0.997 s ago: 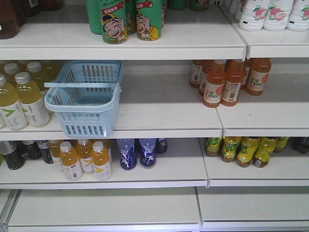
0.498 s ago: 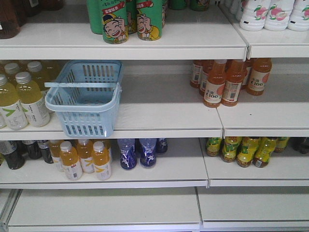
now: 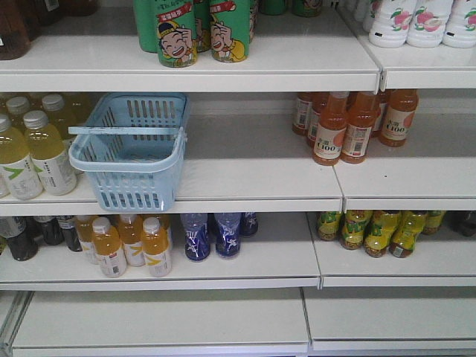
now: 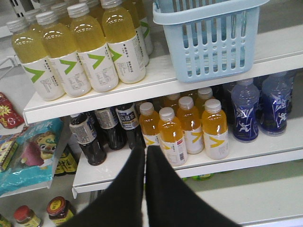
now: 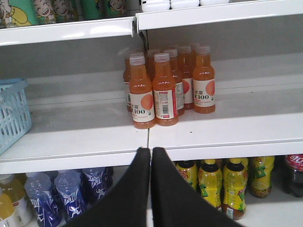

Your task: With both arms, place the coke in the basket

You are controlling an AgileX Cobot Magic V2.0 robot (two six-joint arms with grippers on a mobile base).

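Nearest, from the left wrist: left gripper (image 4: 145, 149), fingers pressed flat together, gripping nothing. Just beyond, on the lower shelf (image 4: 265, 152): orange-yellow bottles (image 4: 189, 127), dark bottles (image 4: 106, 130), blue bottles (image 4: 260, 109). One shelf up: basket (image 4: 213, 47) upright at the shelf front, just beside pale yellow bottles (image 4: 90, 52). From the right wrist: right gripper (image 5: 150, 151) likewise closed tight, empty. Past it, C100 bottles (image 5: 165, 90) clustered on the middle shelf (image 5: 227, 123), well apart from the basket. Below right, cut by the frame edge: red label with white script on a dark bottle, possibly the coke (image 5: 294, 163), too cropped for certainty. Farthest, front camera: flat handle (image 3: 126, 130) lying across the basket opening; green cans (image 3: 197, 30) on the top shelf (image 3: 297, 67).
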